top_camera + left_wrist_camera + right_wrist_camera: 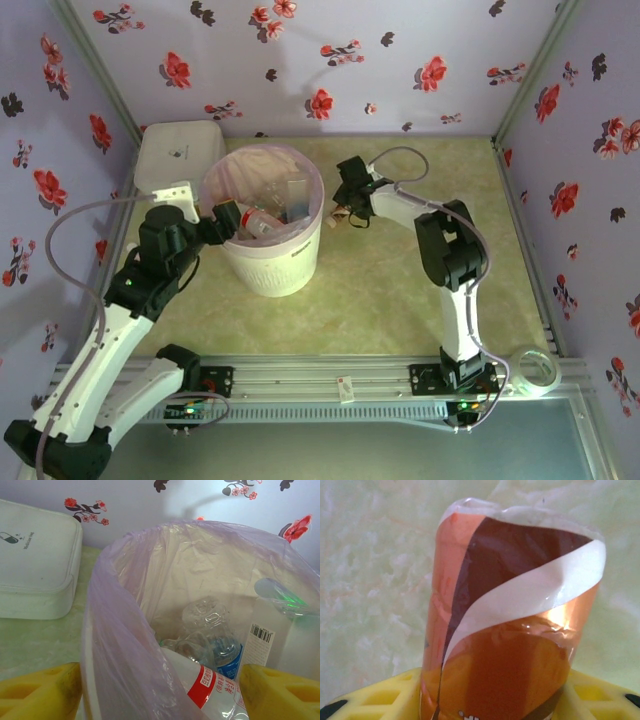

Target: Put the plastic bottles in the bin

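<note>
The right claw (351, 203) is clamped on an orange bottle (510, 630) with a brown and white label. It holds the bottle just right of the bin (275, 270), low over the table (380, 310). The bottle looks empty, so it is probably very light, with thin walls that dent under a squeeze and a glossy label that could slip. A hold around the middle of the body seems safest, firm enough to keep it but not enough to crush it. The left claw (228, 220) sits at the bin's left rim with its yellow fingers (40, 692) spread apart, gripping nothing and facing in over the pink liner. Counting: one bottle is in the right claw, and at least four lie jumbled inside the bin. These are a red-labelled bottle (207, 690), a blue-labelled bottle (227, 660), a crumpled clear bottle (205, 615) and a barcode-labelled bottle (262, 640). More may lie beneath them, which I cannot tell. There is one bin, and one white box (178, 155) behind it to the left.
</note>
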